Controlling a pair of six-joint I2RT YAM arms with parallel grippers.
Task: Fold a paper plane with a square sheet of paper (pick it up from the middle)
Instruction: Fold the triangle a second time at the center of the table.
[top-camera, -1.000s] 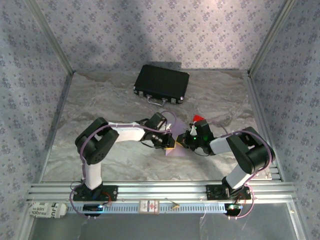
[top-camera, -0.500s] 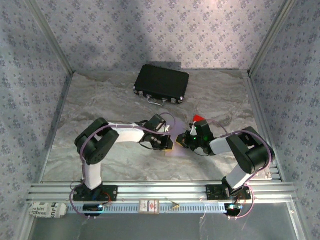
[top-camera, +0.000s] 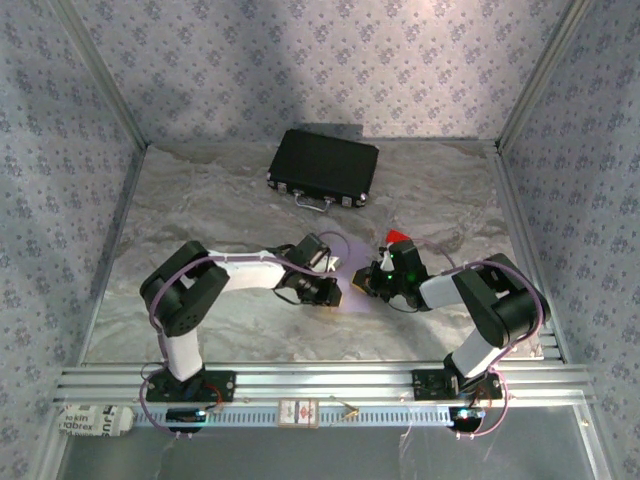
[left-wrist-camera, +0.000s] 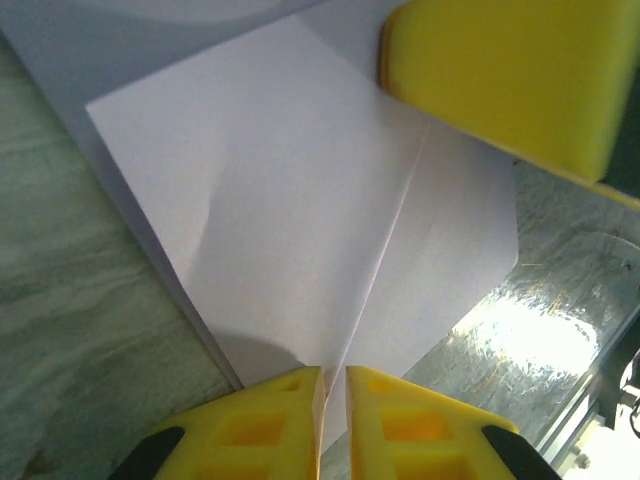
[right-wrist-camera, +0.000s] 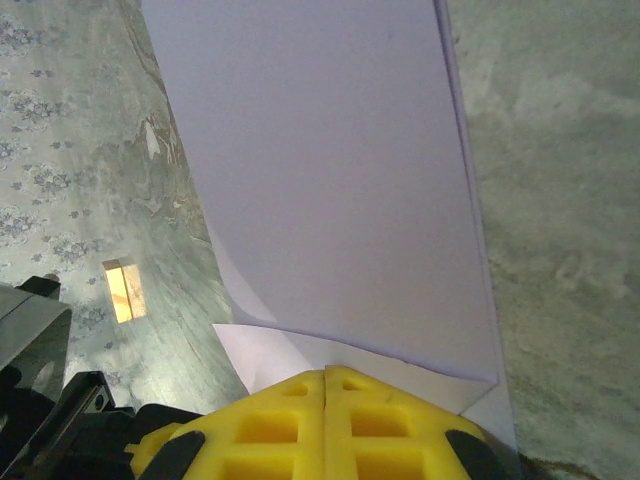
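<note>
The square sheet of paper (top-camera: 352, 297), pale lilac, lies folded on the table between my two grippers. In the left wrist view the paper (left-wrist-camera: 290, 210) shows a long centre crease and layered flaps. That crease runs into the narrow gap of my left gripper (left-wrist-camera: 333, 385), whose jaws stand slightly apart, with the paper reaching both fingers. From above, the left gripper (top-camera: 335, 290) sits at the sheet's left edge. My right gripper (top-camera: 367, 283) sits at its right edge. Its jaws (right-wrist-camera: 326, 378) are shut tight, tips at the edge of the paper (right-wrist-camera: 330, 170), one flap curling up.
A black case (top-camera: 323, 167) lies at the back of the table. A small red block (top-camera: 398, 237) sits just behind the right gripper. The right finger (left-wrist-camera: 510, 70) crosses the top right of the left wrist view. Metal rails (top-camera: 320, 380) run along the near edge.
The left arm's elbow has swung down and left, and its gripper has shifted slightly left and nearer. The left jaws have eased apart a little. The right arm is unmoved.
</note>
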